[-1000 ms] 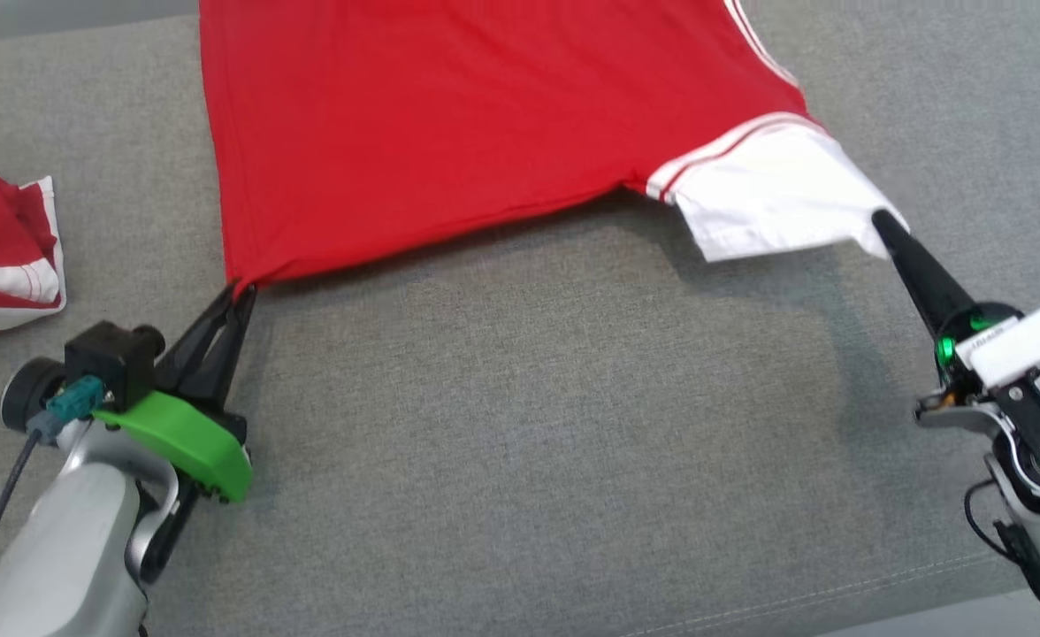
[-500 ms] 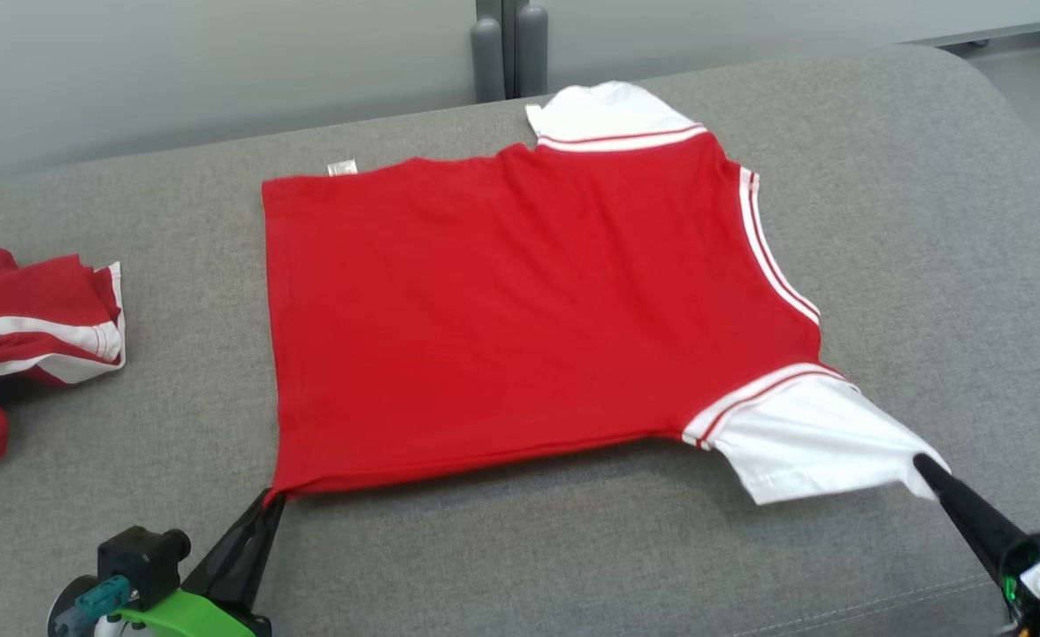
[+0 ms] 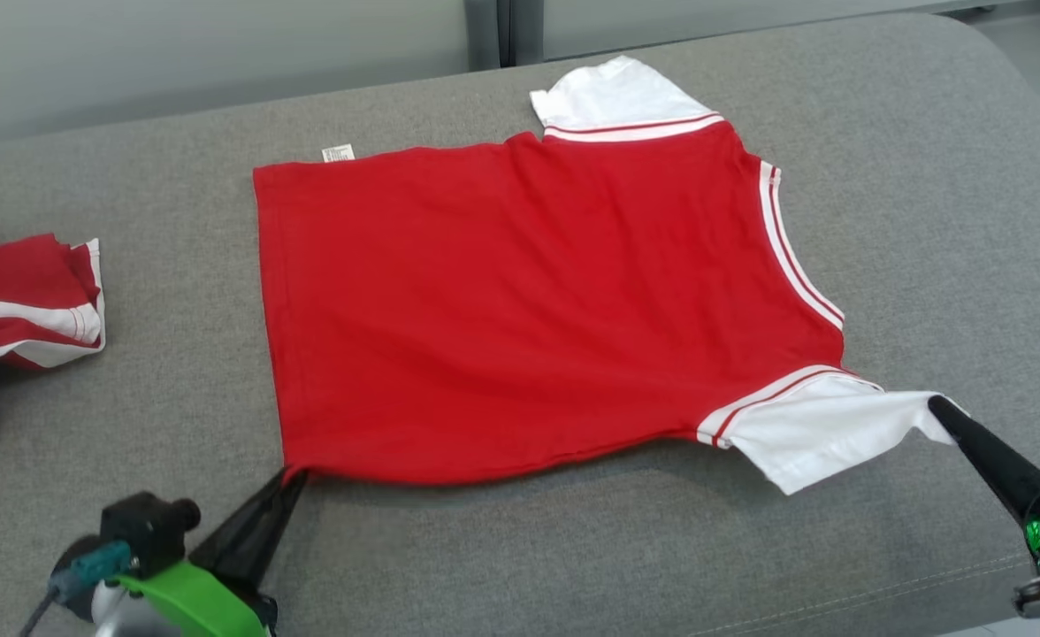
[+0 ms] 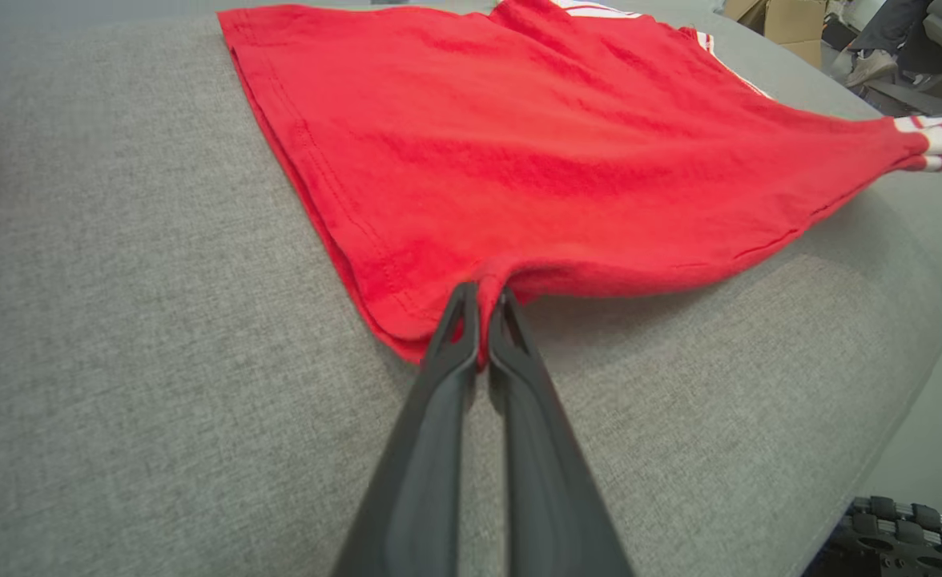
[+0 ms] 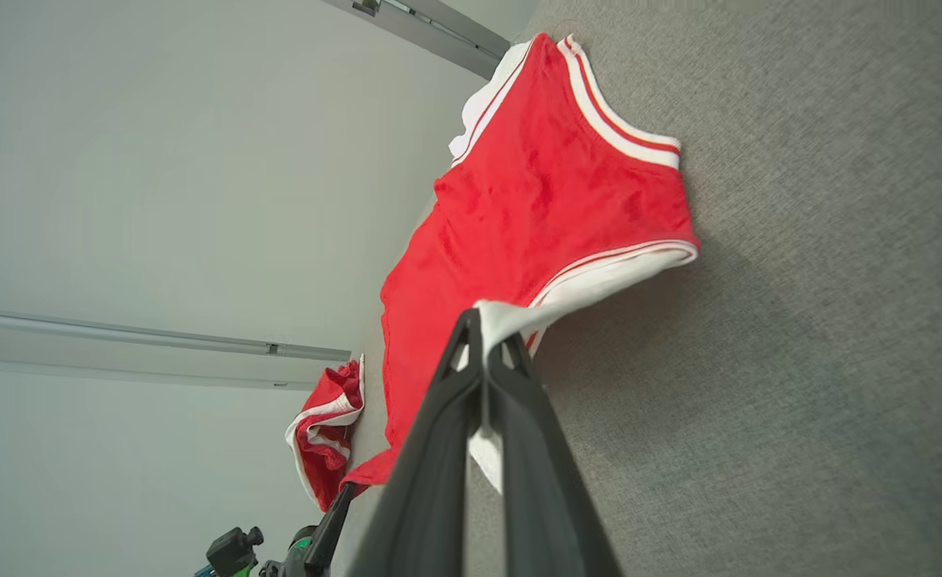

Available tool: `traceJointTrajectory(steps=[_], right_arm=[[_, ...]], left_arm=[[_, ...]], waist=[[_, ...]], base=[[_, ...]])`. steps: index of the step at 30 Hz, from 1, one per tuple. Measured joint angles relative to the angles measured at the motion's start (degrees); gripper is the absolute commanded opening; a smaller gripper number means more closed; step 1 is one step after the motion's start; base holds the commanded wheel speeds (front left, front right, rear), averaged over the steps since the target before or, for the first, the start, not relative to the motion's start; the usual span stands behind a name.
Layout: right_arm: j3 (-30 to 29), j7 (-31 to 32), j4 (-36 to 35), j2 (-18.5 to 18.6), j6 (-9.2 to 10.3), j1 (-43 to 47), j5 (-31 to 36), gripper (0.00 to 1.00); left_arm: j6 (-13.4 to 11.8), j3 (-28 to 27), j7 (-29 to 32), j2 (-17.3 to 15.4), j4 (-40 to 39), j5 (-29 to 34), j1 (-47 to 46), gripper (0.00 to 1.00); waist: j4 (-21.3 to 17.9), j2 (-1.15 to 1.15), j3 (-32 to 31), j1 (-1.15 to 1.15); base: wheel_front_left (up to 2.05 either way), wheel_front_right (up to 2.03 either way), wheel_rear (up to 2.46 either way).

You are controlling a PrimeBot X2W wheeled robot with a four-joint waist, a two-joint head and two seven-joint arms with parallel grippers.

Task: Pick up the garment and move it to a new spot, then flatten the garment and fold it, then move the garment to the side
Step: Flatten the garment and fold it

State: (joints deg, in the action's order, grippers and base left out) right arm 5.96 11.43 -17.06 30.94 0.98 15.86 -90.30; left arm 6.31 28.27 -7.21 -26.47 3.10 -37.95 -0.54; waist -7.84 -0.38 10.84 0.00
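Observation:
The garment (image 3: 520,301) is a red T-shirt with white, red-striped sleeves, spread flat on the grey couch (image 3: 573,548), hem to the left. My left gripper (image 3: 294,478) is shut on the near hem corner; in the left wrist view the red fabric (image 4: 519,160) bunches between the closed fingers (image 4: 483,300). My right gripper (image 3: 936,405) is shut on the tip of the near white sleeve (image 3: 825,429), holding it out to the right. In the right wrist view the white sleeve cloth (image 5: 511,316) is pinched between the closed fingers (image 5: 483,344).
A second red-and-white garment (image 3: 20,310) lies crumpled at the couch's left edge. A small white label (image 3: 337,153) sticks out at the shirt's far hem corner. The couch's front edge runs close behind both grippers. A wall rises behind the couch.
The head view has tilted up, so the whole shirt and the couch back now show. The shirt stays held at both corners and lies slightly further right, the sleeve hanging slacker.

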Motion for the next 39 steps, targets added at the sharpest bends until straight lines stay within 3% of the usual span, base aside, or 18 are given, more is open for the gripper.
traceJointTrajectory(steps=[6,13,28,29,30,31,32,33,34,39], right_arm=[[0.63,1.35,1.75,0.58,3.56,-7.25,0.64,0.0],[2.33,2.83,2.02,1.52,5.21,-19.49,3.44,0.0],[5.34,5.02,6.38,2.67,6.11,-34.96,8.08,0.0],[5.82,5.35,6.89,2.25,6.11,-35.78,8.23,0.0],[6.3,5.59,7.33,1.81,6.11,-36.33,8.36,0.07],[6.7,5.58,7.97,1.44,6.11,-36.81,8.88,0.07],[7.12,5.49,8.56,1.23,6.11,-37.26,9.72,0.33],[7.36,5.26,9.42,1.03,6.11,-37.88,10.5,1.0],[7.53,5.15,10.17,0.85,6.12,-38.45,10.94,1.0],[9.37,5.19,12.55,-0.62,6.12,-40.03,11.24,1.0]], left_arm=[[0.29,-0.36,6.58,-2.2,-5.81,-1.24,-7.97,0.0],[0.29,-2.21,14.61,-3.49,-7.58,-4.35,-15.92,0.0],[-3.27,-3.09,22.84,-1.3,-4.41,-5.12,-28.6,0.0],[-3.31,-3.08,22.85,-1.21,-3.76,-5.04,-29.18,0.09],[-3.39,-3.11,22.84,-1.1,-3.38,-4.91,-29.66,0.25],[-3.57,-3.15,22.87,-0.97,-2.93,-4.69,-30.19,0.25],[-3.93,-3.34,22.87,-0.73,-2.22,-4.63,-30.52,0.36],[-4.24,-3.54,22.86,-0.49,-1.4,-4.56,-30.64,0.74],[-4.24,-3.55,22.83,-0.4,-1.03,-4.38,-30.65,1.0],[-4.3,-3.97,23.3,0.56,0.57,-6.12,-30.68,1.0]], waist=[[0.23,0.0,4.2,0.0],[0.91,0.0,9.41,0.0],[2.95,0.0,20.04,0.0],[3.03,0.0,20.71,0.0],[3.1,0.0,21.31,0.0],[3.17,0.0,21.87,0.0],[3.22,0.0,22.33,0.0],[3.25,0.0,22.72,0.0],[3.26,0.0,22.98,0.0],[2.83,0.0,22.5,0.0]], base=[[0.0,0.0,0.0],[0.0,0.0,0.0],[0.0,0.0,0.0],[0.0,0.0,0.0],[0.0,0.0,0.0],[0.0,0.0,0.0],[0.0,0.0,0.0],[0.0,0.0,0.0],[0.0,0.0,0.0],[0.0,0.0,0.0]])
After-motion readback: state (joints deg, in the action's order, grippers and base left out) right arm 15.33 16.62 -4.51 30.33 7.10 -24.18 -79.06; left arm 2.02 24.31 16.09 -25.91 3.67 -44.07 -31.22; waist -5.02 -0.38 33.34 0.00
